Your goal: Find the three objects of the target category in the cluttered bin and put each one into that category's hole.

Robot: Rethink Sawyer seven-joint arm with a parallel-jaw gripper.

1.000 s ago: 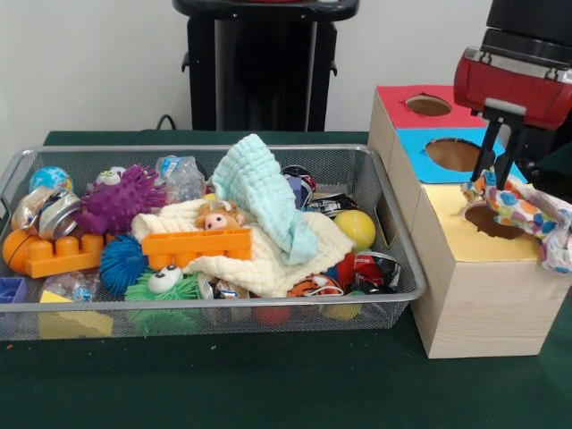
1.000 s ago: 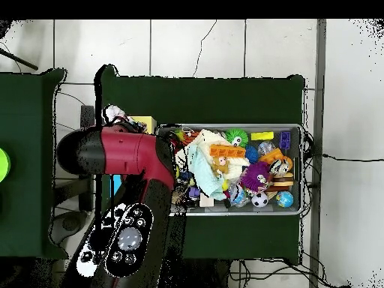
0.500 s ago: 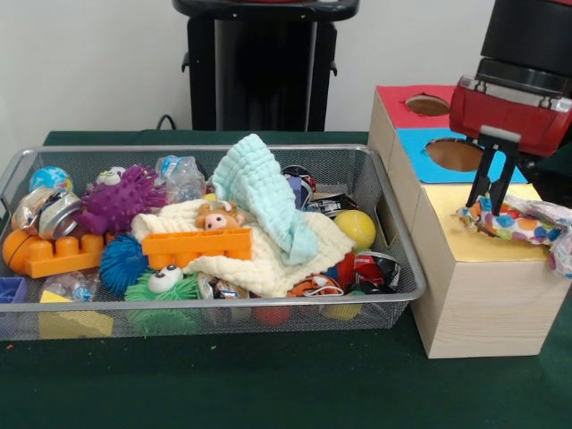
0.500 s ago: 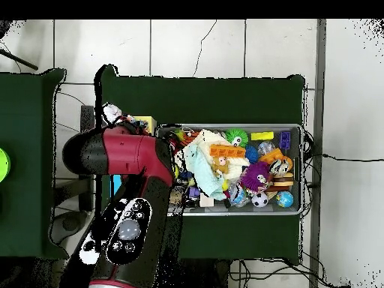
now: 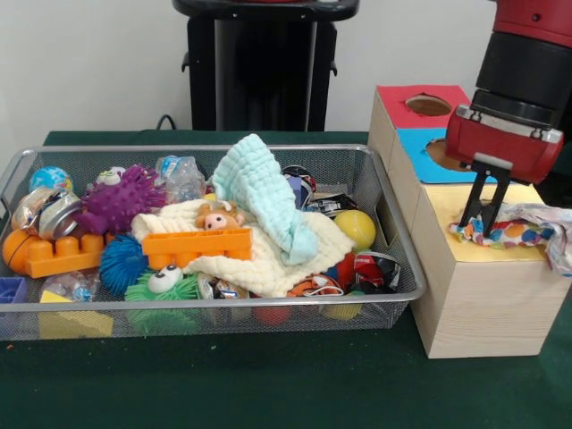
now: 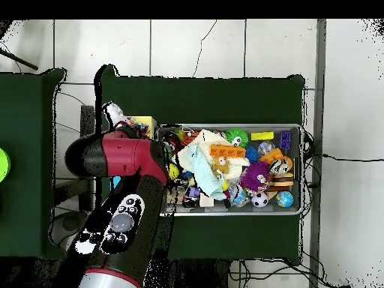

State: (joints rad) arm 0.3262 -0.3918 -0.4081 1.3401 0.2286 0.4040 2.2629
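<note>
standing at the near side, i see the wire basket (image 5: pixel 393 295) full of toys and pale cloths (image 5: pixel 268 223) on the green table (image 5: pixel 268 384). beside it, the spotted wrapper (image 5: pixel 505 231) lies crumpled on the wooden box's yellow top (image 5: pixel 447 201), covering its hole. the gripper (image 5: pixel 480 219) has its fingers closed, tips pinching the wrapper's edge. behind sit blue and red tops.

The yellow box's hole (image 5: pixel 490 217) is covered by the spotted wrapper (image 5: pixel 514 230), itself cropped beyond the box.
</note>
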